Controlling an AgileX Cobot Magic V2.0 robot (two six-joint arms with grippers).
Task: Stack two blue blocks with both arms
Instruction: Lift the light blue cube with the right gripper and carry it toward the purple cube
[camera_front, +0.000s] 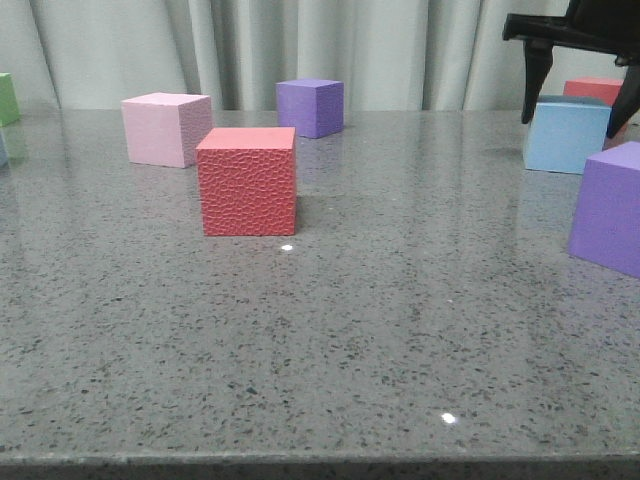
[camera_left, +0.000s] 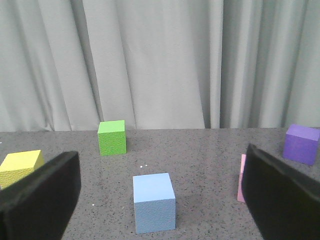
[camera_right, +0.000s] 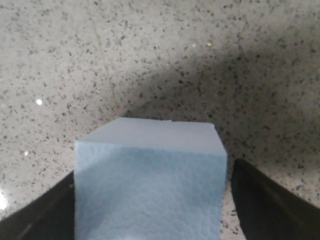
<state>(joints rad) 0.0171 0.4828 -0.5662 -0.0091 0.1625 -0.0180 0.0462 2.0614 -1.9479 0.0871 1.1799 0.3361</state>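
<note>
Blue block A (camera_front: 566, 135) sits on the counter (camera_front: 380, 330) at the far right, just ahead of a red cube (camera_front: 597, 90) and behind a purple cube (camera_front: 610, 205). Right gripper (camera_front: 582, 100) hangs directly over it, fingers (camera_front: 537, 85) pointing down either side of the block's top. In the right wrist view the block (camera_right: 150, 185) lies between the two fingers (camera_right: 265, 207); a narrow gap shows on one side, the other looks at or near the face. Fingers spread wide, not closed on it.

Blue block B (camera_left: 154, 202) appears in the left wrist view, on the counter between the left gripper's (camera_left: 160, 200) wide-spread fingers (camera_left: 42, 200), well ahead of them. Green cube (camera_left: 112, 137) and yellow cube (camera_left: 20, 166) lie beyond and to the side.

Judgement: step in hand is the right-arm grasp of block A.
- Descend until the fingers cover the mid-height of the side faces, not just the top edge.
- Centre first; uneven gaps will push the block sideways on closing.
- Keep the faces square to the fingers so the block lifts level.
- Mind the purple and red neighbours close by.
</note>
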